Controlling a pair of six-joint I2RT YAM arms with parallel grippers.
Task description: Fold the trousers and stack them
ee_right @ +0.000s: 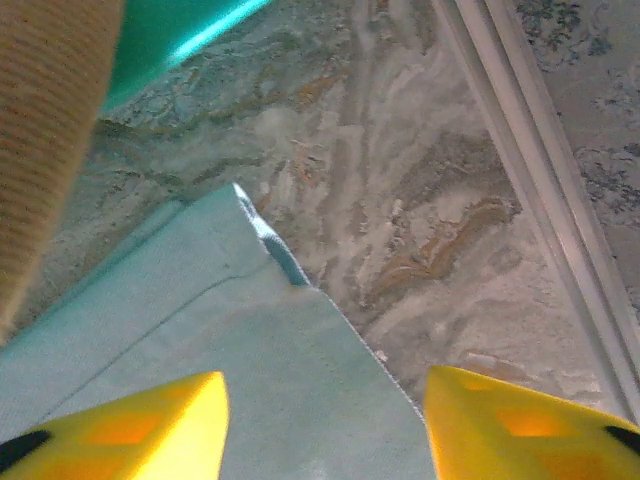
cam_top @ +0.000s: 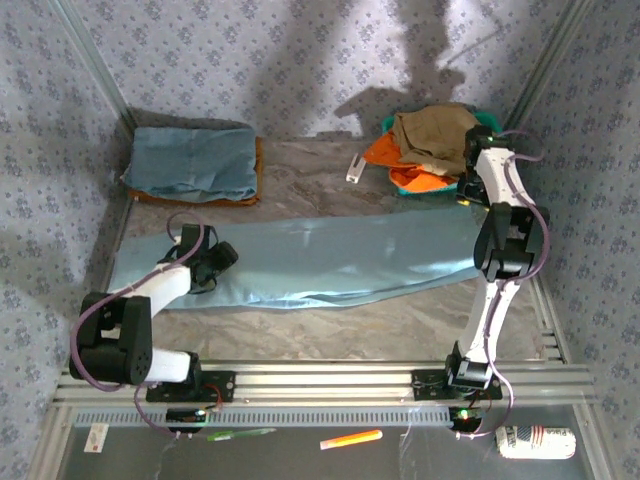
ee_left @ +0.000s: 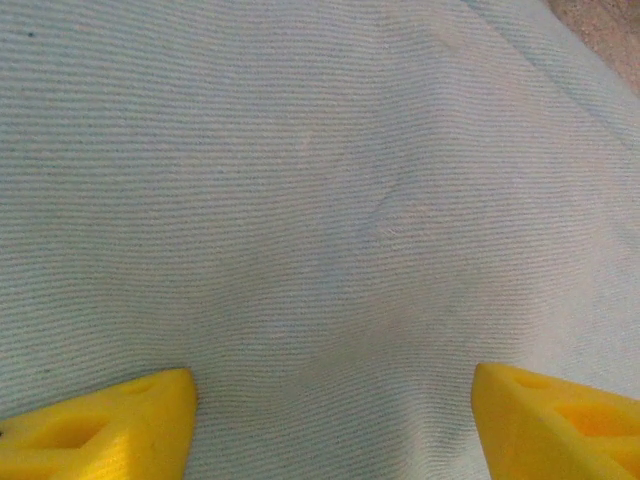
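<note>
The left gripper (ee_left: 330,415), jaws spread and pinching nothing, hovered close over the trousers (cam_top: 340,260) near the table's left edge. The right gripper (ee_right: 325,420), jaws likewise spread and empty, hung above the trousers' other end, where a cloth corner lay flat on the table (ee_right: 420,230) toward its right edge. The trousers stretched in one long flat strip across the table's middle, apparently halved lengthwise. A folded blue garment (cam_top: 190,165) sat at the table's far left corner, and a tan garment (cam_top: 435,130) at its far right. The crosswise fold appeared to be still to come. The next move would call for a firm pinch on one end, catching every layer, then a carry across to the other.
</note>
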